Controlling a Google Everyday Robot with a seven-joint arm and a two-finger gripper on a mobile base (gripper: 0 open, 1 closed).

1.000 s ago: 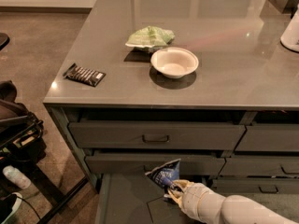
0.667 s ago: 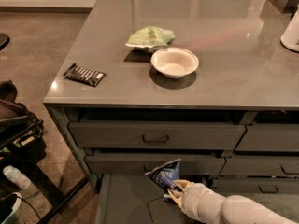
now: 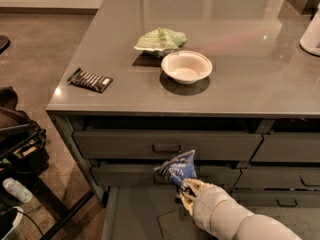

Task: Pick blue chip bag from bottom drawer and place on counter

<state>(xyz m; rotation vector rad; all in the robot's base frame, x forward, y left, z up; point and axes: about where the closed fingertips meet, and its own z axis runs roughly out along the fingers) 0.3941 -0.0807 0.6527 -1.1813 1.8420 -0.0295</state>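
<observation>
The blue chip bag (image 3: 177, 168) is a small dark-blue foil bag with white lettering. My gripper (image 3: 187, 189) is shut on its lower end and holds it above the open bottom drawer (image 3: 134, 215), in front of the middle drawer's face. The white arm comes in from the lower right. The counter (image 3: 240, 79) is a glossy grey top above the drawers.
On the counter are a white bowl (image 3: 186, 67), a pale green bag (image 3: 161, 39) behind it, a flat black striped packet (image 3: 90, 80) near the left edge and a white object (image 3: 312, 34) at the far right. A dark bag and bottle (image 3: 16, 189) stand on the floor at left.
</observation>
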